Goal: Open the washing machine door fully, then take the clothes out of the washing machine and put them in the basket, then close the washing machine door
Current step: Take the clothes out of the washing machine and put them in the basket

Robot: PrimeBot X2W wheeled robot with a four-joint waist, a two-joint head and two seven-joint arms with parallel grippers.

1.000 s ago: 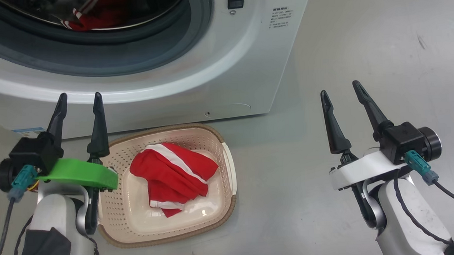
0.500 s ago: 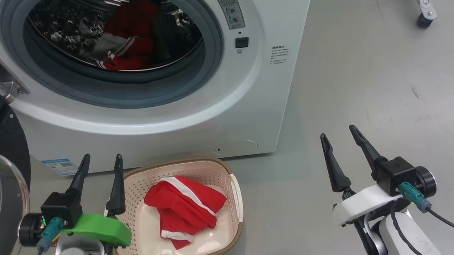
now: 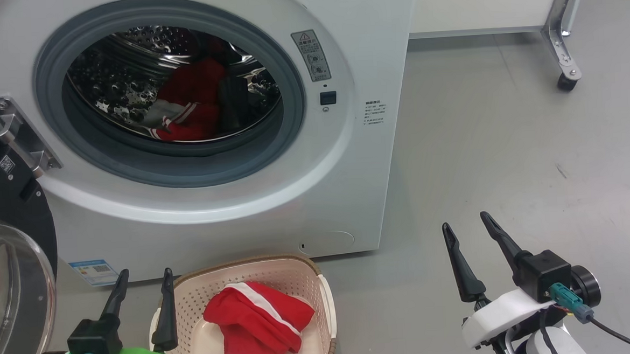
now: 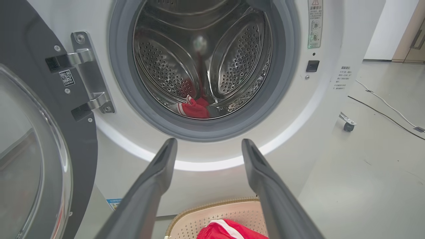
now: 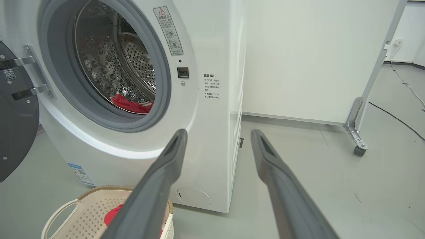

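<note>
Much of the washing machine door (image 3: 8, 182) takes up the far left edge of the head view. It is swung wide open on its metal hinge (image 3: 22, 138), with its black inner face and bulging glass bowl (image 3: 3, 301) turned toward the right. At the lower left, the left gripper (image 3: 145, 272) points its fingers up the view toward the washing machine (image 3: 347, 170). Its jaws are released, with nothing between them. Just beside its right finger, the basket (image 3: 298, 269) sits on the grey floor (image 3: 508, 161) close in front of the machine's lower panel. The bottom edge of the view cuts the basket off, so its long axis cannot be told. A red garment (image 3: 258, 320) lies crumpled inside it, its white stripe running diagonally from upper left to lower right. Above the basket, the machine's round opening faces the robot, ringed by the grey seal (image 3: 290, 119). More red clothes (image 3: 187, 113) lie low in the steel drum (image 3: 126, 73). Further right, the right gripper (image 3: 465, 220) hangs over bare floor, well apart from the machine and the basket. Its fingers lean up and slightly left, and its jaws are released and empty. At the upper right stands a metal leg on a caster (image 3: 564, 80).
</note>
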